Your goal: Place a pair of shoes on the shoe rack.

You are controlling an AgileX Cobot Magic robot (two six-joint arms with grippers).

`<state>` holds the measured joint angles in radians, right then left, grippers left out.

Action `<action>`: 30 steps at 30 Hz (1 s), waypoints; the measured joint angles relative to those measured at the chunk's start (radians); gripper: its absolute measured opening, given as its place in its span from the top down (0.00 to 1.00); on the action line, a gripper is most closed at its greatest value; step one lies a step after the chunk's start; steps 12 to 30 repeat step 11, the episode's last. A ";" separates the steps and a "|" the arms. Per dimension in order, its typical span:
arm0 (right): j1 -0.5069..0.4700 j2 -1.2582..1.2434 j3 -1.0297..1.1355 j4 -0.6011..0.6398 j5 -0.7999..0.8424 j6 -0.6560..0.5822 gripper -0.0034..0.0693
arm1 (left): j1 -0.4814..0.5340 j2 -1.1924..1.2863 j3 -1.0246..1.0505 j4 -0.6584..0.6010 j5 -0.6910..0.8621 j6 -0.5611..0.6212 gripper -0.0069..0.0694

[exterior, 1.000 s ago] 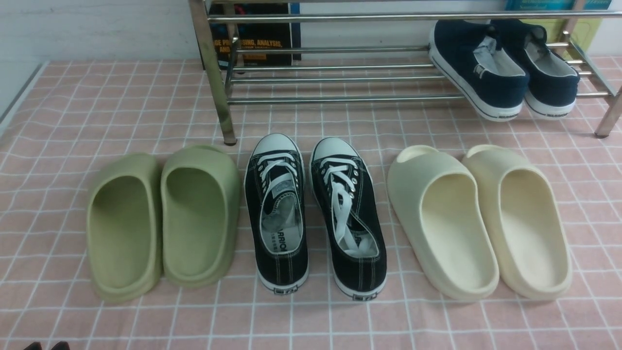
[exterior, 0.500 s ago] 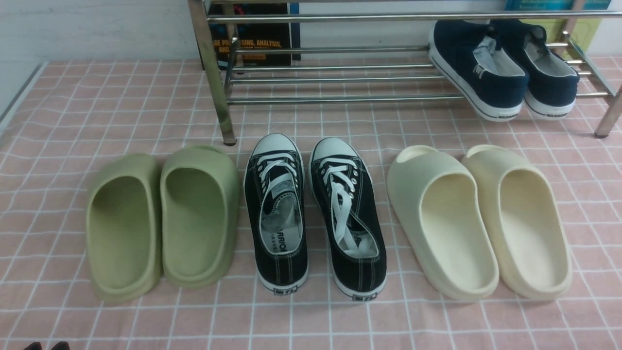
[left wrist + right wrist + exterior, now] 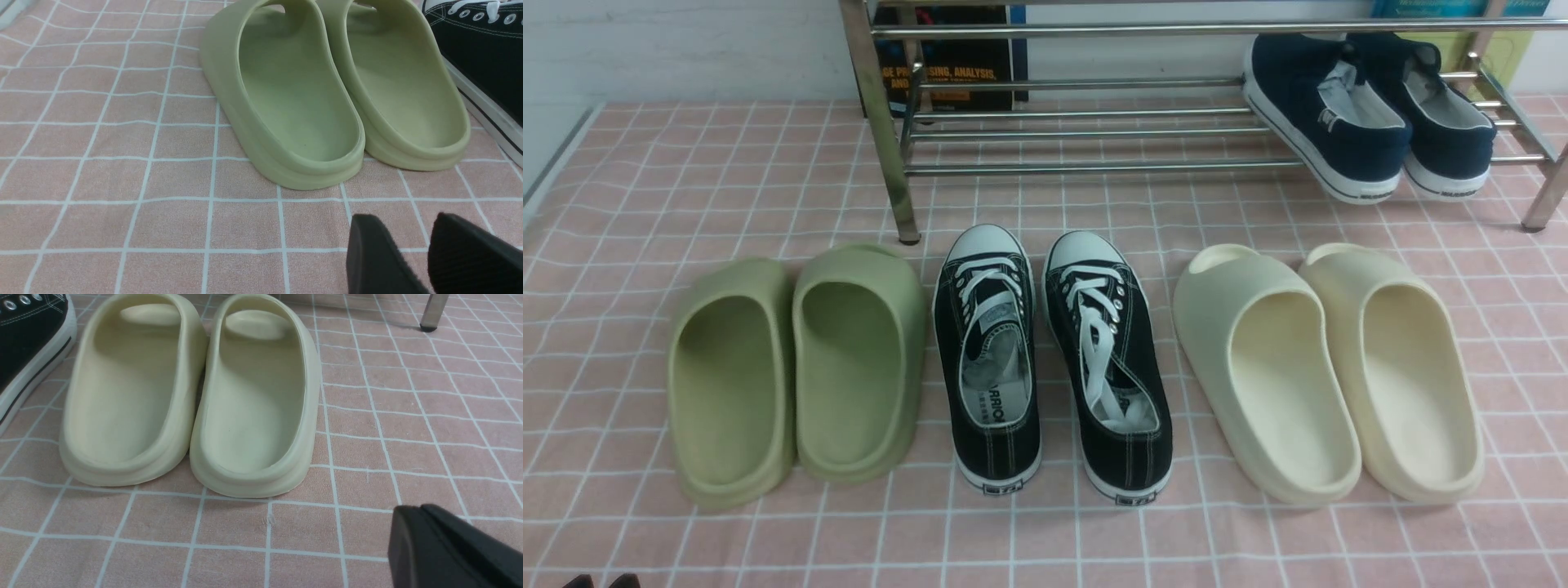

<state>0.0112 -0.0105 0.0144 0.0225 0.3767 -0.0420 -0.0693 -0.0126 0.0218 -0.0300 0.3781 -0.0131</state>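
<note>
The navy shoes (image 3: 1368, 114) sit side by side on the lower rails at the right end of the rack (image 3: 1094, 122), heels toward the camera and overhanging the front rail, toes toward the wall, their long axes running front to back and angled slightly to the left at the toe. Both tilt, heels lower than toes, and the two touch each other along their inner sides. The rest of the rack's rails carry nothing else that shows; a dark book (image 3: 952, 61) stands behind its left end. In front of the rack, on the pink checked tabletop (image 3: 645, 163), three pairs lie in a row with toes toward the rack: green slides (image 3: 796, 371) on the left, black lace-ups (image 3: 1049, 359) in the middle, cream slides (image 3: 1327, 371) on the right. The left claw (image 3: 425, 253) hangs just above the tabletop near the heels of the green slides, its two dark fingers (image 3: 378, 253) a narrow gap apart, holding nothing. The right claw (image 3: 425, 535) hovers low behind the cream slides, its fingers pressed together and empty, touching neither slide.
</note>
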 joint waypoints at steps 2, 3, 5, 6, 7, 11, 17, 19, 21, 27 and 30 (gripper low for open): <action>0.000 0.000 0.000 0.000 0.000 0.000 0.93 | 0.000 0.000 0.000 0.000 0.000 0.000 0.60; 0.000 0.000 0.000 0.000 0.000 0.000 0.93 | 0.000 0.000 0.000 0.000 0.000 0.000 0.60; 0.000 0.000 0.000 0.000 0.000 0.000 0.93 | 0.000 0.000 0.000 0.000 0.000 0.000 0.60; 0.000 0.000 0.000 0.000 0.000 0.000 0.93 | 0.000 0.000 0.000 0.000 0.000 0.000 0.60; 0.000 0.000 0.000 0.000 0.000 0.000 0.92 | 0.000 0.000 0.000 0.000 0.000 0.000 0.60; 0.000 0.000 0.000 0.000 0.000 0.000 0.92 | 0.000 0.000 0.000 0.000 0.000 0.000 0.60; 0.000 0.000 0.000 0.000 0.000 0.000 0.92 | 0.000 0.000 0.000 0.000 0.000 0.000 0.60; 0.000 0.000 0.000 0.000 0.000 0.000 0.92 | 0.000 0.000 0.000 0.000 0.000 0.000 0.60; 0.000 0.000 0.000 0.000 0.000 0.000 0.92 | 0.000 0.000 0.000 0.000 0.000 0.000 0.60; 0.000 0.000 0.000 0.000 0.000 0.000 0.92 | 0.000 0.000 0.000 0.000 0.000 0.000 0.60; 0.000 0.000 0.000 0.000 0.000 0.000 0.92 | 0.000 0.000 0.000 0.000 0.000 0.000 0.60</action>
